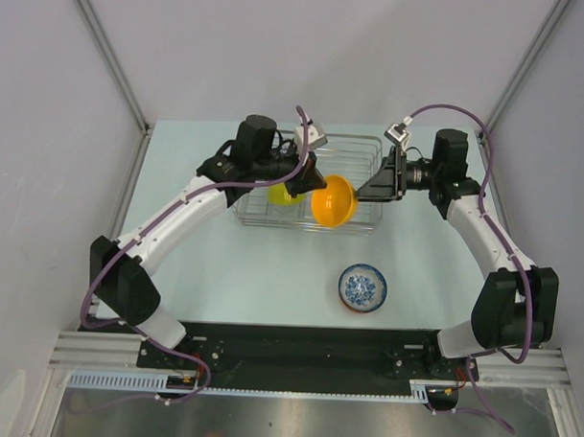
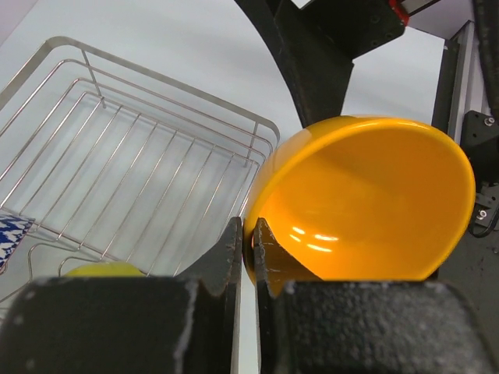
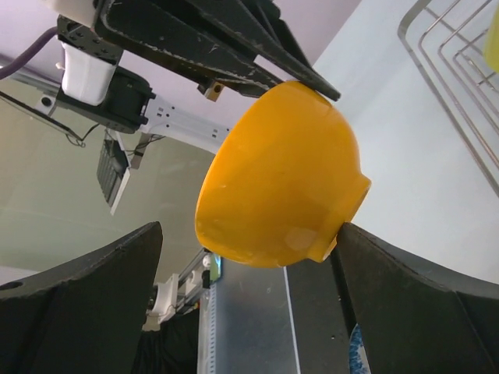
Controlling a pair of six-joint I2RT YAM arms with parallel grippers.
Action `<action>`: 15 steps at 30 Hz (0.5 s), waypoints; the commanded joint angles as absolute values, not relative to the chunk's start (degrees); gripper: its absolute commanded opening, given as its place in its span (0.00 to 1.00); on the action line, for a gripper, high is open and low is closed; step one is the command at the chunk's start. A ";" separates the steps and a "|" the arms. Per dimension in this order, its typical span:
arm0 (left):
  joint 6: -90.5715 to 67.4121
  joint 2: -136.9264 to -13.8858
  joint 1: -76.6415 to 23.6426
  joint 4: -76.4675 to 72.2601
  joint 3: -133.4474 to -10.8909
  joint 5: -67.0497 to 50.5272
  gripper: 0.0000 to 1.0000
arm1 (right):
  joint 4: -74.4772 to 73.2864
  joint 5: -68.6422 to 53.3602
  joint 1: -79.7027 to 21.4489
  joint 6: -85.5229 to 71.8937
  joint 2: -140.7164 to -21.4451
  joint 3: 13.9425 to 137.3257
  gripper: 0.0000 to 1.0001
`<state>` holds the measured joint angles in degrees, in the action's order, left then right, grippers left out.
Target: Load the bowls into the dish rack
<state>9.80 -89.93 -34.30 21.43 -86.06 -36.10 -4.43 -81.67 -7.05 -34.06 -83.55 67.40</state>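
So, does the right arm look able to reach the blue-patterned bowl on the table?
Probably yes: the right end effector is open, and the blue-patterned bowl sits alone on the table on that arm's side, nothing covering it.

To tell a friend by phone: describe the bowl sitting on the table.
From the wire dish rack, look toward the arm bases, right of centre. The blue-patterned bowl sits alone there; the orange bowl and lime-yellow bowl are plain, up at the rack.

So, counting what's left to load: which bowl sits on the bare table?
The blue-patterned bowl, alone this side of the dish rack. The lime-yellow bowl is inside it; the orange bowl is pinched by its rim in the left gripper.
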 commanded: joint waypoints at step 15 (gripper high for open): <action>11.43 -89.38 -33.57 17.49 -89.91 -35.86 0.00 | -7.38 -82.79 -8.96 -31.11 -81.56 67.50 1.00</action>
<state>10.70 -90.39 -33.98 21.41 -87.37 -35.62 -5.80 -81.93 -8.21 -33.10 -83.44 67.35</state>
